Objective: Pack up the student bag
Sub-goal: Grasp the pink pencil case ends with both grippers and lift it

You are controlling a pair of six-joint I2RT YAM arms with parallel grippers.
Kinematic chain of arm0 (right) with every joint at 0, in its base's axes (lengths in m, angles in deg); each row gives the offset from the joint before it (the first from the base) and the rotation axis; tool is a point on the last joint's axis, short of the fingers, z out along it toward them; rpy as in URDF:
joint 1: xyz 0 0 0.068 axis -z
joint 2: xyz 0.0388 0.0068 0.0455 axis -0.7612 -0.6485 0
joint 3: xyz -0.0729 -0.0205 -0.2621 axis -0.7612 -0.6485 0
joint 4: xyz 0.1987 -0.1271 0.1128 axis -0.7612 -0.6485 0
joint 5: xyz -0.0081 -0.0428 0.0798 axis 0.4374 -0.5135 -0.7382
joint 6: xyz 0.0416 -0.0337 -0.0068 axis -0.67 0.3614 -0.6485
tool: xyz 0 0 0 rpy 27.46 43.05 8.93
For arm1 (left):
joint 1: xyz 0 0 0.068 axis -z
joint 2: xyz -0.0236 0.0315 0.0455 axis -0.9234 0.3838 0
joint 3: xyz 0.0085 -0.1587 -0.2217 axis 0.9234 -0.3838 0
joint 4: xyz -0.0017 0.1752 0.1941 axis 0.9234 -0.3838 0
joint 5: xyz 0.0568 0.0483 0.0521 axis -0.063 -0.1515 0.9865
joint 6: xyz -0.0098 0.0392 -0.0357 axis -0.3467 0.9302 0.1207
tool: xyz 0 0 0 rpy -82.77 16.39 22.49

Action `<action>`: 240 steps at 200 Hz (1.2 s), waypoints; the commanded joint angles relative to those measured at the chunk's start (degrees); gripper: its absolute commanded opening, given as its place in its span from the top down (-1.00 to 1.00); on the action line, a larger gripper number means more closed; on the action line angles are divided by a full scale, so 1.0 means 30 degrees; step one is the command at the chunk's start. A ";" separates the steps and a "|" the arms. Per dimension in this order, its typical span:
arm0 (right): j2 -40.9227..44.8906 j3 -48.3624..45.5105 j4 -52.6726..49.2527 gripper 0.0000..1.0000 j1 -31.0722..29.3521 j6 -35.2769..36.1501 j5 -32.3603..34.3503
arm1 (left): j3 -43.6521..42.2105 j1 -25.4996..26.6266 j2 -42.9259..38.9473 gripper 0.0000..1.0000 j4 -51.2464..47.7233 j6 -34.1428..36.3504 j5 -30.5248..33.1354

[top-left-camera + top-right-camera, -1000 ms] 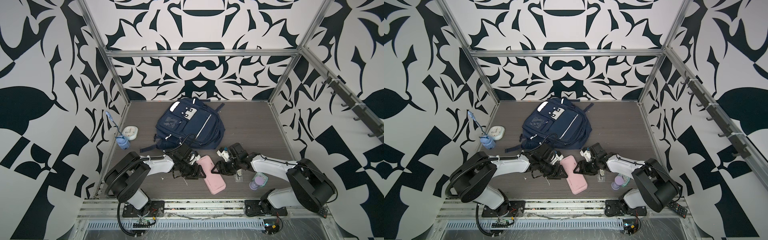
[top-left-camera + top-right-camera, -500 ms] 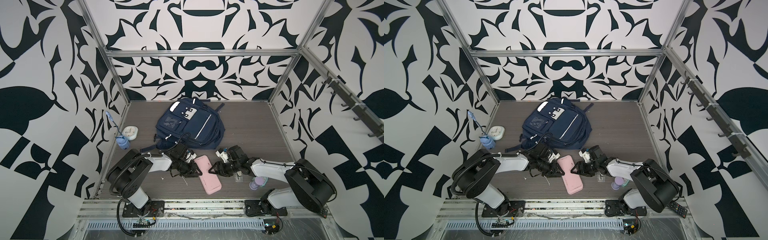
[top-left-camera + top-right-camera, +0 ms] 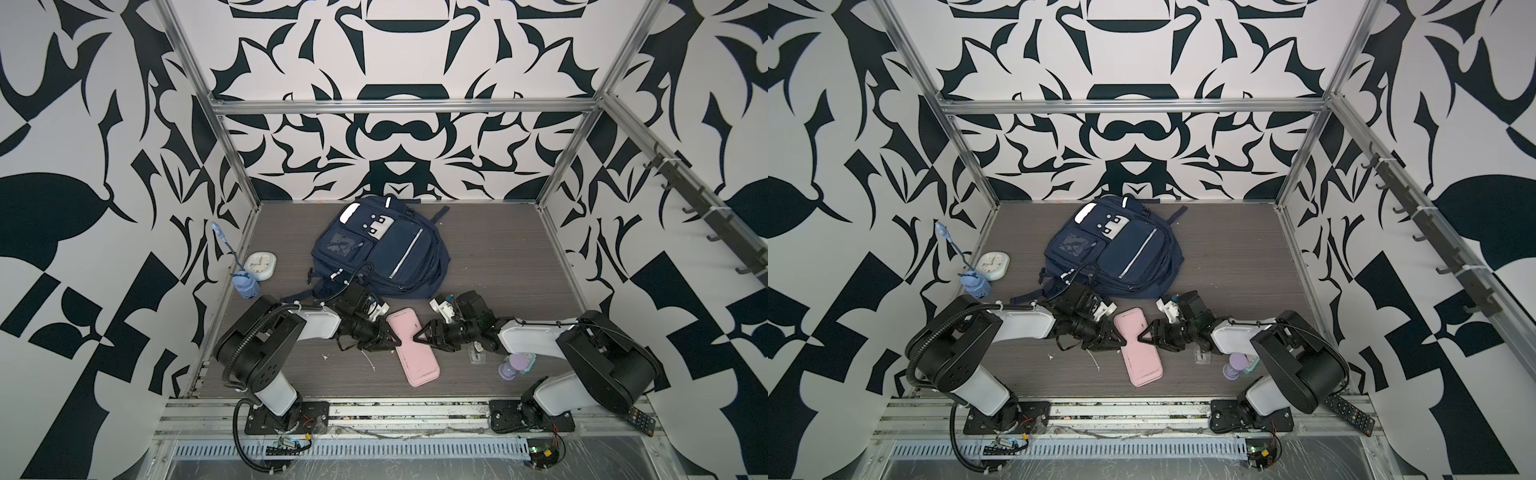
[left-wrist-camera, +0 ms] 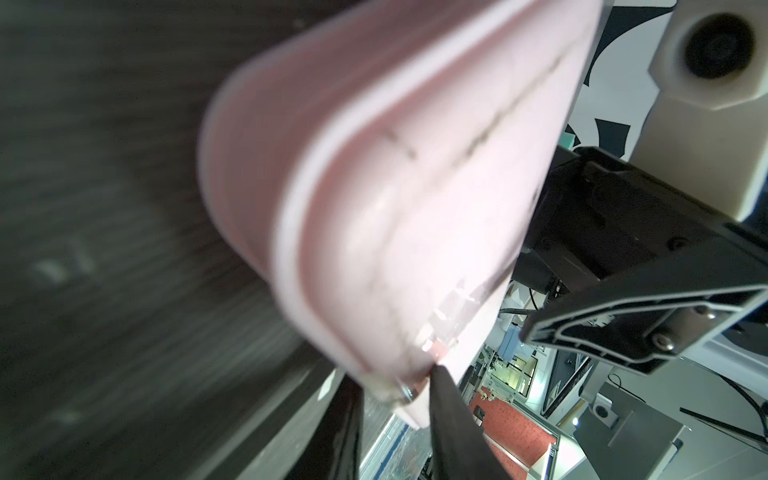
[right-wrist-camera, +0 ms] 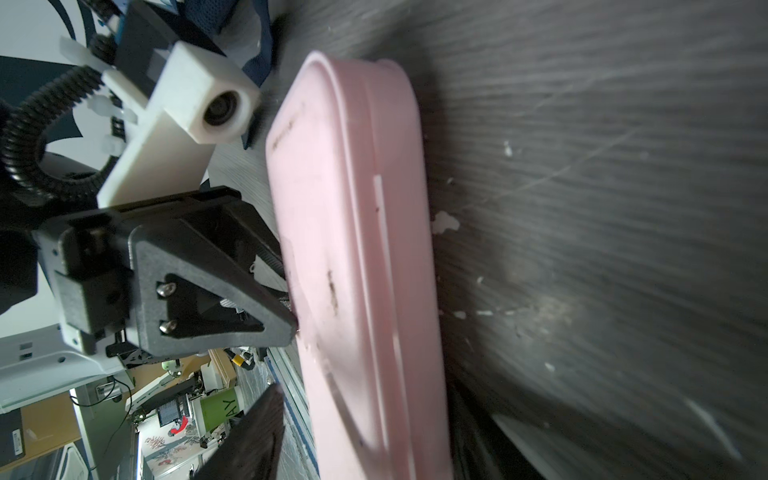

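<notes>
The student bag (image 3: 399, 253) (image 3: 1133, 249), navy blue with white strips, lies flat at the back middle of the table with its pockets zipped. In front of it a long pink case (image 3: 415, 357) (image 3: 1139, 355) rests on the table. My left gripper (image 3: 395, 341) (image 3: 1121, 340) is at the case's left long edge. In the left wrist view the left gripper (image 4: 395, 376) is shut on that edge of the pink case (image 4: 395, 187). My right gripper (image 3: 417, 338) (image 3: 1144, 336) faces it from the right. The right gripper (image 5: 365, 390) is open around the pink case (image 5: 345, 249), one finger standing clear of the lid.
A white alarm clock (image 3: 259, 264) and a blue holder with a brush (image 3: 245, 286) stand by the left wall. A purple bottle (image 3: 513, 368) and a small clear container (image 3: 477, 355) sit under the right arm. A remote control (image 3: 640, 419) lies on the front frame.
My left gripper's jaws have narrowed onto the case's edge. The case has shifted slightly to the left with both grippers against it. The right gripper's opening looks the same.
</notes>
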 commanded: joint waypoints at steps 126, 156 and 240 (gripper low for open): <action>-0.2541 0.1036 0.3052 0.12 -0.0829 -0.1480 -0.0877 | -0.0435 -0.0408 0.0692 0.36 -0.0417 -0.0271 0.1544; -0.3479 0.1131 0.4693 0.13 -0.1214 -0.2256 -0.0886 | -0.0631 -0.0467 0.0603 0.33 -0.0203 -0.0388 0.1519; -0.3834 0.1349 0.5866 0.14 -0.1628 -0.2981 -0.0683 | -0.1018 -0.0696 0.0312 0.22 0.0263 -0.0654 0.1221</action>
